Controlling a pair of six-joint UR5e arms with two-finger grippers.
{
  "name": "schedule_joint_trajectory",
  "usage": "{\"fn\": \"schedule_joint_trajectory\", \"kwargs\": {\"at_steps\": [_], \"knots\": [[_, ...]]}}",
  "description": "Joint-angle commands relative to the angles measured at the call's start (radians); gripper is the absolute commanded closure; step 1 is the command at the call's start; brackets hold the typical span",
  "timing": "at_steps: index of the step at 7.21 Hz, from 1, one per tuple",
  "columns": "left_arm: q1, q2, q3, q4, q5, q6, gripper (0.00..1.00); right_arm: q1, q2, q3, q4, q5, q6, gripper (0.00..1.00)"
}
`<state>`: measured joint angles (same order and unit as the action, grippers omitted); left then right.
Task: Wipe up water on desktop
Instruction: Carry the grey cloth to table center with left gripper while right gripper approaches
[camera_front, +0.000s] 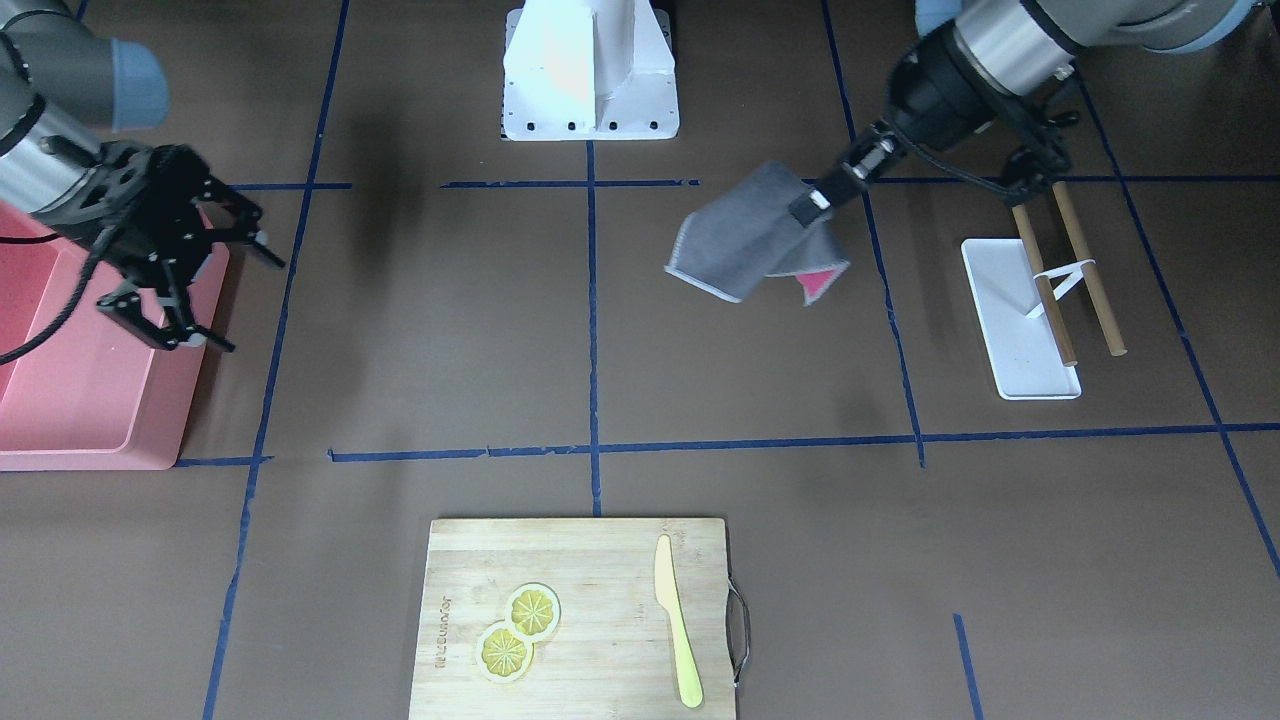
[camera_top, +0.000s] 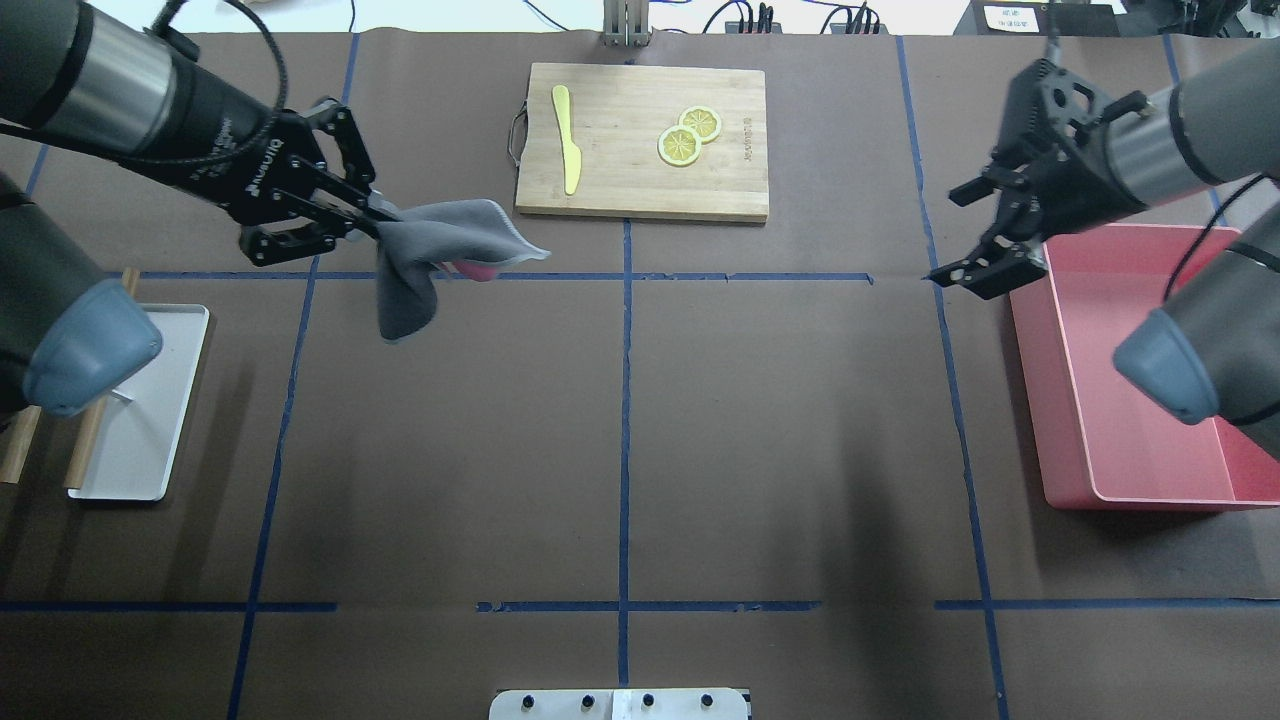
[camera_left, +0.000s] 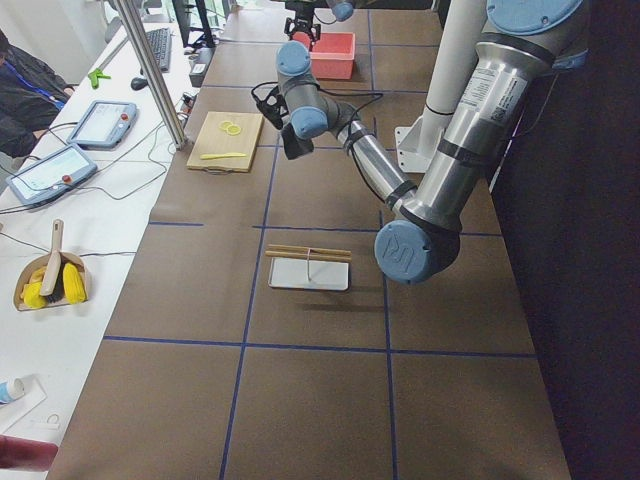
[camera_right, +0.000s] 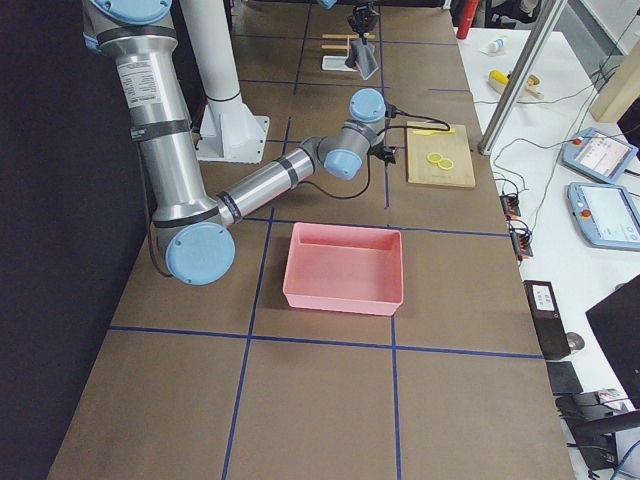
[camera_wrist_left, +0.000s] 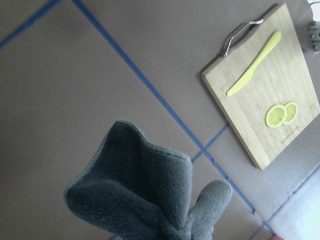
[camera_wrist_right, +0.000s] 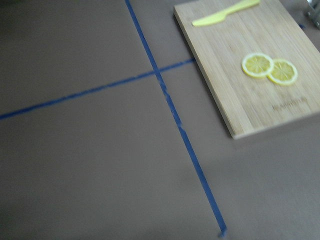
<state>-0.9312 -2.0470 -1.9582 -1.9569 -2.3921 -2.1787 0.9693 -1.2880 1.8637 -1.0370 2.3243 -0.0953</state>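
The desktop (camera_top: 780, 420) is a matte brown surface crossed by dark-blue tape lines; it also shows in the front view (camera_front: 450, 330). I see no water on it. My left gripper (camera_top: 375, 222) is shut on a grey cloth (camera_top: 430, 255) with a pink underside and holds it in the air above the desktop's left half. The front view shows this gripper (camera_front: 815, 200) and the hanging cloth (camera_front: 745, 240). The cloth fills the bottom of the left wrist view (camera_wrist_left: 145, 195). My right gripper (camera_top: 945, 238) is open and empty, raised beside the pink bin's far corner (camera_front: 255, 305).
A bamboo cutting board (camera_top: 640, 140) with lemon slices (camera_top: 688, 135) and a yellow knife (camera_top: 566, 135) lies at the far middle. A pink bin (camera_top: 1140, 470) stands at the right. A white tray (camera_top: 130, 440) with wooden rods sits at the left.
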Motion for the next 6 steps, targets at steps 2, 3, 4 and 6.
{"fn": "schedule_joint_trajectory", "kwargs": {"at_steps": [2, 3, 4, 6], "knots": [[0.069, -0.071, -0.001, 0.003, 0.005, -0.14, 1.0, -0.104, 0.166, 0.031, 0.002, -0.026, 0.155, 0.0], [0.069, -0.082, 0.005, 0.007, 0.007, -0.162, 1.0, -0.121, 0.183, 0.051, 0.0, -0.058, 0.185, 0.0], [0.069, -0.097, 0.013, 0.007, 0.013, -0.189, 1.0, -0.167, 0.19, 0.078, 0.0, -0.138, 0.189, 0.0], [0.083, -0.116, 0.016, 0.012, 0.036, -0.194, 1.0, -0.254, 0.205, 0.11, 0.0, -0.267, 0.189, 0.0]]}}
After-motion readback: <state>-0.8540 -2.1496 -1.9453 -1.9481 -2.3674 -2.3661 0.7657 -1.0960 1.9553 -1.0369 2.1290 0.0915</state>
